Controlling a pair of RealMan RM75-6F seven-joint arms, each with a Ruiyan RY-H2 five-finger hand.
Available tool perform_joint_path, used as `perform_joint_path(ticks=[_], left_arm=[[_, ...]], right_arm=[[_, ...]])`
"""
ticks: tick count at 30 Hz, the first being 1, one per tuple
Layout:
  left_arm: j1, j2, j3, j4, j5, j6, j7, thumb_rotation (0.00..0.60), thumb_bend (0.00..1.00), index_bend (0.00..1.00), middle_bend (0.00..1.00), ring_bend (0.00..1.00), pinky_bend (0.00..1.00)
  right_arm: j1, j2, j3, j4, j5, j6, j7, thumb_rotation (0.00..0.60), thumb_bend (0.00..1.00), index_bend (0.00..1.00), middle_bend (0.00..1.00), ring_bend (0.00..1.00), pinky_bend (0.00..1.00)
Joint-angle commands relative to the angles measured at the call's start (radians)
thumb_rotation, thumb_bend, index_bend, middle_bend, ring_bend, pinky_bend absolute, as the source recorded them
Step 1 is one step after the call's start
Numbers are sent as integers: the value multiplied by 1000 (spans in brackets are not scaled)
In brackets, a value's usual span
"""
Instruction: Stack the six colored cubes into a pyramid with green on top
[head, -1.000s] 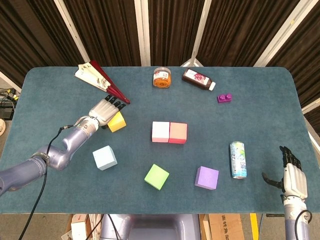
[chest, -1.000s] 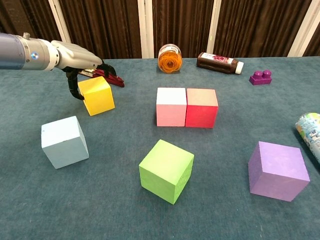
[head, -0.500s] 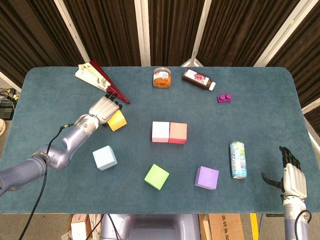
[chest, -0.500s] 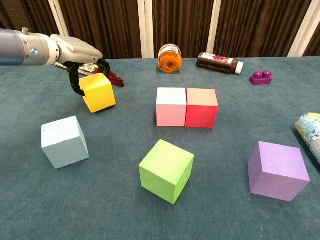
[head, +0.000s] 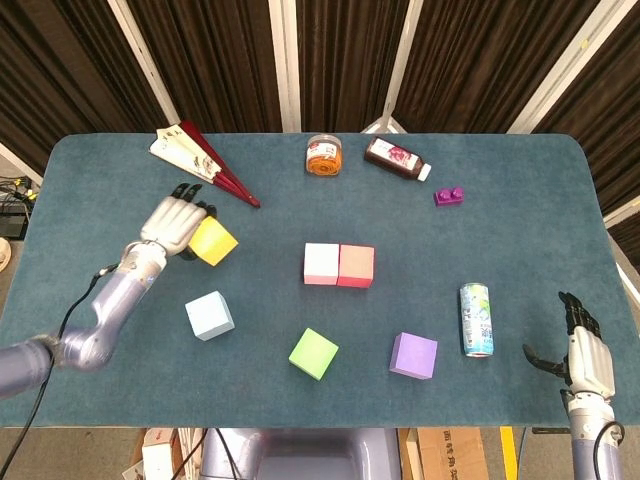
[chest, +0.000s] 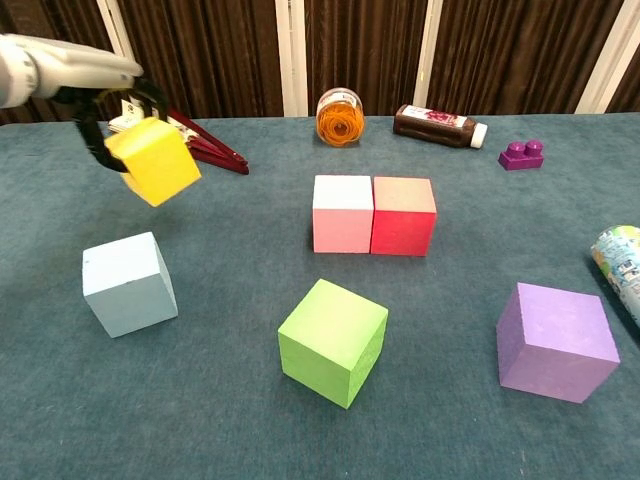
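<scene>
1. Yellow cube (chest: 153, 160): lifted clear of the table (head: 500, 200), tilted, carried in the air near the folded fan (head: 205, 162). A second ago it sat on the cloth with fingers closing round it; it is now raised and shifted toward the robot's left.
2. Left hand (head: 172, 222): clamped on the yellow cube, fingers over its top and far side, thumb hooked under the near edge in the chest view.
3. Pink cube (head: 321, 264) and red cube (head: 356, 265): touching side by side mid-table, unmoved. Judged the start of the base row, wanting a third cube.
4. Blue cube (head: 209, 315), green cube (head: 313, 353), purple cube (head: 414, 355): loose, each apart from the others, unmoved.
5. Right hand (head: 583, 355): idle at the near right edge, fingers apart, holding nothing, unchanged.
6. Reading: the pick has succeeded; the likely next move is carrying yellow further to the robot's left, away from the pink cube. Green must wait for last.
7. Bystanders: can (head: 476, 319), jar (head: 323, 155), bottle (head: 396, 158), small purple brick (head: 448, 196), all unmoved.
</scene>
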Motion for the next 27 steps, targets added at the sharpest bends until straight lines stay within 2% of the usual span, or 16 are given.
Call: perform_joint_path(ticks=[1, 4, 10, 13, 27], left_arm=[[52, 80, 14, -168, -194, 198, 159, 600, 294, 313, 372, 0, 0], [61, 75, 15, -204, -271, 259, 200, 600, 290, 313, 368, 0, 0], [51, 38, 4, -193, -390, 310, 268, 600, 278, 310, 366, 0, 0], [29, 0, -24, -167, -486, 332, 311, 600, 275, 299, 363, 0, 0], [-34, -168, -129, -31, -671, 370, 390, 600, 262, 275, 347, 0, 0]], right_arm=[[1, 2, -3, 0, -7, -8, 8, 600, 272, 23, 29, 0, 0], [3, 4, -6, 1, -14, -18, 15, 600, 272, 23, 29, 0, 0], [4, 6, -8, 3, -14, -28, 21, 600, 272, 25, 30, 0, 0], [4, 4, -5, 9, -7, -28, 18, 600, 272, 26, 30, 0, 0], [8, -2, -2, 18, 1, -34, 12, 600, 272, 27, 30, 0, 0]])
